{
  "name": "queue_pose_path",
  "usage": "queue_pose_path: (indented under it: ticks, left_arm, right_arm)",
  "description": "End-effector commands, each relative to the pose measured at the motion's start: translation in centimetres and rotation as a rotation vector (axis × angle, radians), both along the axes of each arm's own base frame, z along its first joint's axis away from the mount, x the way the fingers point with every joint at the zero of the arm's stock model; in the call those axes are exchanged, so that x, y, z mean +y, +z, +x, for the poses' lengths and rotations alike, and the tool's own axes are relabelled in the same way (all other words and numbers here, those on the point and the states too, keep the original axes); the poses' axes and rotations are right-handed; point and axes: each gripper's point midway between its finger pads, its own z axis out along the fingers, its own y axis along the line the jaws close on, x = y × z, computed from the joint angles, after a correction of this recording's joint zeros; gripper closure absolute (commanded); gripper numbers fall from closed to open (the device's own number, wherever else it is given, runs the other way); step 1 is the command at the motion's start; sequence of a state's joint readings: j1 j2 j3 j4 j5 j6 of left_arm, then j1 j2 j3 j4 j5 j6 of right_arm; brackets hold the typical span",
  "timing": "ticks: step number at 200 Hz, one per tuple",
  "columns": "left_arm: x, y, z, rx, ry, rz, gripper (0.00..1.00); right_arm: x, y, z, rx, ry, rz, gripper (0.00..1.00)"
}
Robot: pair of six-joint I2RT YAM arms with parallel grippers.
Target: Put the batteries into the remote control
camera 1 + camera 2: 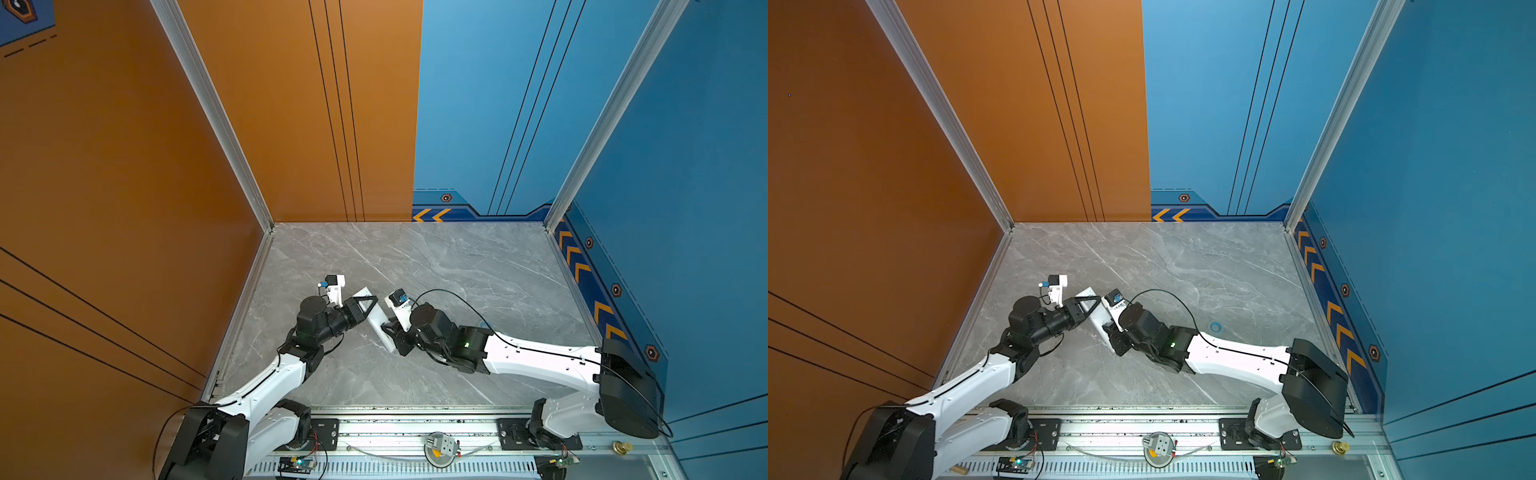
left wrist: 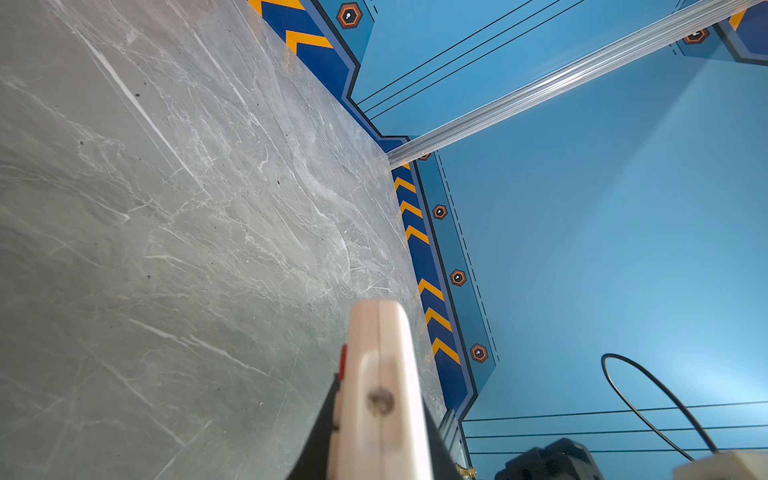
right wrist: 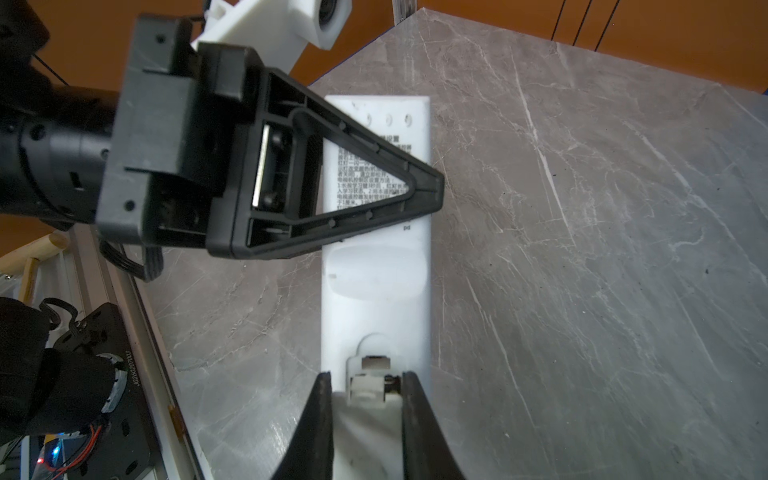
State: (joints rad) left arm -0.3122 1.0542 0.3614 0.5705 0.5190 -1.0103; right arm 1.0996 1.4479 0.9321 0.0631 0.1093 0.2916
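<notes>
**A:** How does the right gripper [image 3: 366, 380] stand?

**B:** Its two fingers pinch the battery cover of the remote control [image 3: 376, 274], at the end which, in both top views, points to 5 o'clock.

**A:** And the left gripper [image 3: 430, 192]?

**B:** It is pressed together on the flat faces of the same remote control, at the 11 o'clock end. The white back with printed text looks up.

**A:** Where is it over the marble tabletop [image 1: 457, 270]?

**B:** A little toward 9 o'clock from the middle. It does not touch the surface.
</notes>
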Motion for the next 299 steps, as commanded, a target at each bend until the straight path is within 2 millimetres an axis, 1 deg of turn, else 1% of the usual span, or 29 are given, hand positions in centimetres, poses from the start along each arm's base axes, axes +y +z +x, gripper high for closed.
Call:
queue_pose_path:
  ticks: [1,41,115,158,191,236,264,299]
  left_arm:
    - [0.2,2.1,0.3,-0.059,0.009,-0.020,1.00]
    - [0.0,2.2,0.2,-0.062,0.000,-0.022,1.00]
    - [-0.2,2.7,-0.1,-0.071,-0.025,-0.031,1.00]
    - [-0.5,3.0,-0.3,-0.078,-0.038,-0.035,1.00]
    - [-0.5,3.1,-0.3,-0.081,-0.038,-0.035,1.00]
    - [-0.6,3.4,-0.3,-0.089,-0.047,-0.036,1.00]
    - [-0.6,3.5,-0.4,-0.091,-0.050,-0.037,1.00]
    - [-0.7,3.5,-0.5,-0.092,-0.056,-0.036,1.00]
  right_arm:
    - [-0.4,-0.8,0.0,0.003,-0.008,-0.033,0.82]
    - [-0.5,-0.5,0.1,-0.005,-0.011,-0.037,0.82]
    - [-0.6,-0.7,0.0,-0.010,-0.006,-0.045,0.82]
    - [-0.4,-0.5,0.1,-0.015,-0.002,-0.039,0.82]
    - [-0.5,-0.7,0.0,-0.009,-0.002,-0.042,0.82]
    - [-0.5,-0.6,0.0,-0.009,-0.007,-0.038,0.71]
    - [-0.4,-0.4,0.1,-0.012,-0.006,-0.032,0.67]
    - [-0.5,-0.1,0.0,-0.014,-0.004,-0.028,0.60]
